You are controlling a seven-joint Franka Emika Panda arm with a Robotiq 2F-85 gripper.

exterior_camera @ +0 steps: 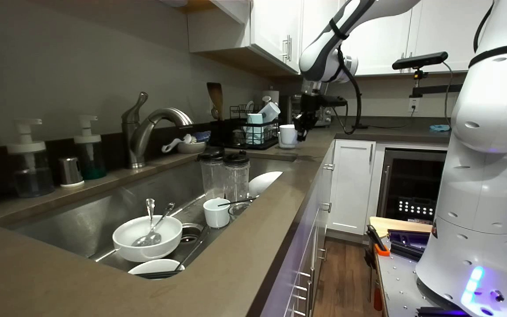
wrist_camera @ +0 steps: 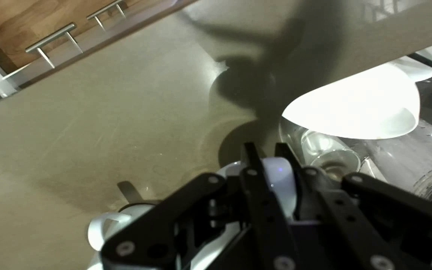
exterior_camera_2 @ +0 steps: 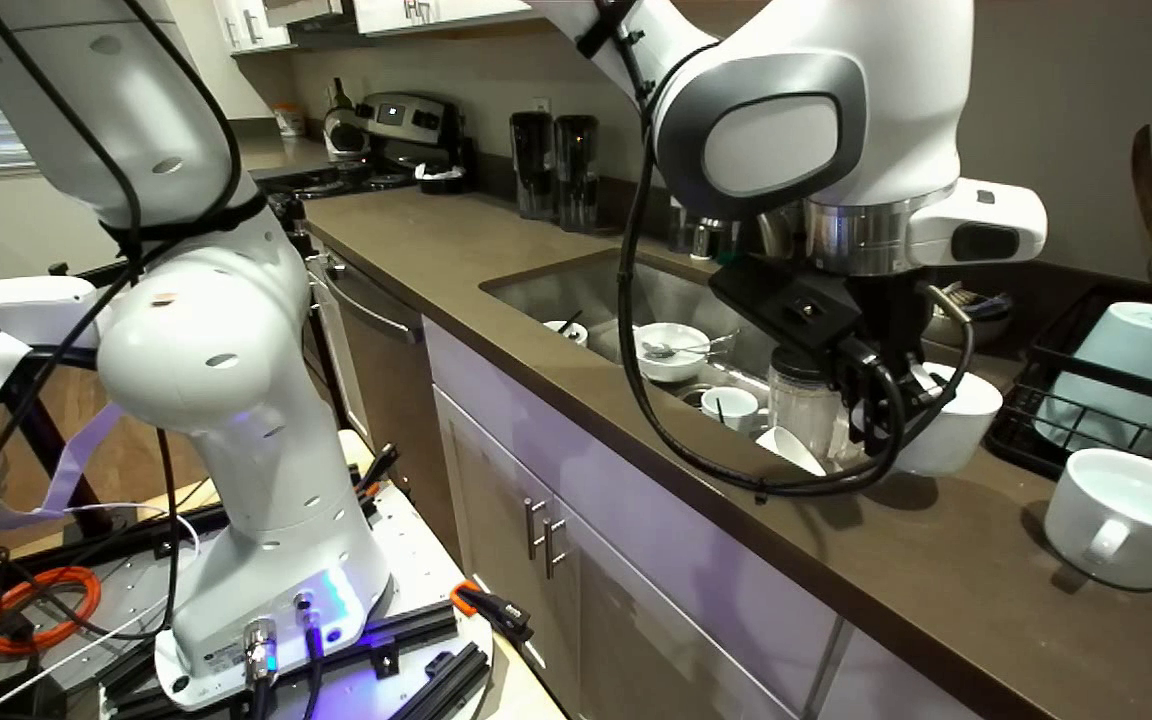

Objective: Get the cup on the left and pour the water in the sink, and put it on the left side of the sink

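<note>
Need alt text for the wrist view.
The gripper holds a white cup over a brown countertop. At right, a tilted white dish sits in the metal sink; a second white cup is partly visible at lower left, cabinet handles at upper left.

White cup (exterior_camera_2: 954,428), green (perhaps teal) liquid (exterior_camera: 96,171)
</note>
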